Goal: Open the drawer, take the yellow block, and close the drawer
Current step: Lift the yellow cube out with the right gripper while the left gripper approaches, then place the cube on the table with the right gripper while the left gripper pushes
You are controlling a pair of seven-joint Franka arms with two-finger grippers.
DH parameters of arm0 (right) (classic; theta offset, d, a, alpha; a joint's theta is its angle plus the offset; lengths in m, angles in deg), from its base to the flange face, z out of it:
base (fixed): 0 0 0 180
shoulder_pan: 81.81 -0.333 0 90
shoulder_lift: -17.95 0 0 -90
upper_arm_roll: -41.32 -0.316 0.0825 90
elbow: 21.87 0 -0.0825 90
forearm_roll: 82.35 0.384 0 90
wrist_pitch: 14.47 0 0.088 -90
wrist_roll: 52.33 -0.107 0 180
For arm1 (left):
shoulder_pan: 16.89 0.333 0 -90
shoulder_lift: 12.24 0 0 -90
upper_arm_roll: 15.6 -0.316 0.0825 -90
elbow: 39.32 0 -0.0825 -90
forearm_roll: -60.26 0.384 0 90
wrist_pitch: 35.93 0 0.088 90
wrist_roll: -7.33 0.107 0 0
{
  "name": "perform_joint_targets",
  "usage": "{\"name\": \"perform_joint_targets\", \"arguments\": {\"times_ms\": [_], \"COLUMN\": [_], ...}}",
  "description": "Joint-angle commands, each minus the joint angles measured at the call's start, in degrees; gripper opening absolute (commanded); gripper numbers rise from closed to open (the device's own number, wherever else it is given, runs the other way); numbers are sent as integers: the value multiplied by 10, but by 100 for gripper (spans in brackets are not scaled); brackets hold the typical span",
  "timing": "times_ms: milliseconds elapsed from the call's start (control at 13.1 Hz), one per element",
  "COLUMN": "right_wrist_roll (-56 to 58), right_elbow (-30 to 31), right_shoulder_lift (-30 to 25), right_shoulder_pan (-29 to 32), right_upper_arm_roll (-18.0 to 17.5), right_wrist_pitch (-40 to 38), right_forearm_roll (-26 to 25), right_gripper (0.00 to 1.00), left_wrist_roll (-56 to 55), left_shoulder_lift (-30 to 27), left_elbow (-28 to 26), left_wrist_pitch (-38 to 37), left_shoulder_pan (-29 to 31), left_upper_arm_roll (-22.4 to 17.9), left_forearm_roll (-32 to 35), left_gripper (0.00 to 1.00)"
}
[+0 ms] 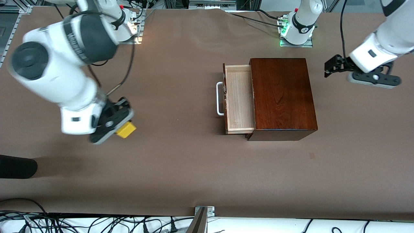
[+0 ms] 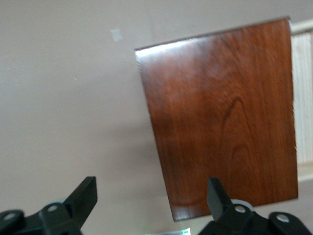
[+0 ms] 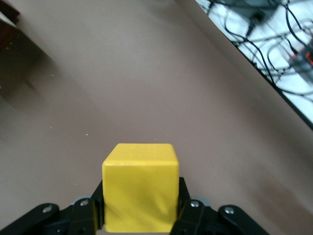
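The drawer (image 1: 237, 98) of the dark reddish-brown wooden box (image 1: 282, 97) is pulled out toward the right arm's end; its white bar handle (image 1: 219, 98) and pale bare interior show. My right gripper (image 1: 124, 127) is shut on the yellow block (image 1: 126, 129) and holds it high over the bare table toward the right arm's end, well away from the drawer. The right wrist view shows the block (image 3: 139, 193) clamped between both fingers. My left gripper (image 1: 328, 68) is open and empty, hovering beside the box at the left arm's end; its wrist view shows the box top (image 2: 222, 122).
A dark cylindrical object (image 1: 16, 166) lies at the table's edge toward the right arm's end, nearer the front camera. Cables (image 1: 97, 223) run along the table's front edge. A small mark (image 1: 311, 155) lies on the table near the box.
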Motion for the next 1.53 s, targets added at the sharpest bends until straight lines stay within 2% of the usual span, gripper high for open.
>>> {"name": "perform_joint_targets", "arguments": {"times_ms": [0,153,229,381,458,534,610,686,915,1144,1220,1297,1449], "right_wrist_roll": [-8,-16,-43,-74,-91,-117,-124,-125,-144,-158,-160,-163,-166], "right_elbow": [10,33,50,72,123,183,249,314,492,609,649,688,742], "right_shoulder_lift": [-11,-22,-29,-36,-56,-80,-107,-125,-163,-171,-171,-171,-165], "right_shoulder_pan": [60,90,95,97,97,98,98,98,98,98,98,98,98], "right_upper_arm_roll": [-11,-9,5,11,12,12,11,11,9,8,8,8,8], "right_wrist_pitch": [-38,-59,-65,-70,-53,-13,40,98,274,416,457,501,576], "right_forearm_roll": [18,26,40,41,39,34,30,28,16,5,5,5,6], "right_gripper": [0,0,0,0,0,0,0,0,0,0,0,0,0], "left_wrist_roll": [101,154,154,149,150,150,159,165,318,394,419,442,449], "left_shoulder_lift": [23,41,53,116,159,204,235,254,301,345,362,388,421], "left_elbow": [15,16,31,96,146,192,212,216,213,211,206,206,205], "left_wrist_pitch": [-42,-55,-55,-69,-71,-73,-70,-56,59,156,192,209,230], "left_shoulder_pan": [-2,-9,-17,-39,-53,-69,-87,-112,-165,-201,-215,-219,-231], "left_upper_arm_roll": [31,63,89,147,169,182,188,189,188,188,189,189,189], "left_forearm_roll": [-43,-60,-69,-76,-74,-75,-74,-76,-60,-34,6,41,67], "left_gripper": [100,100,100,100,100,100,100,100,100,100,100,100,100]}}
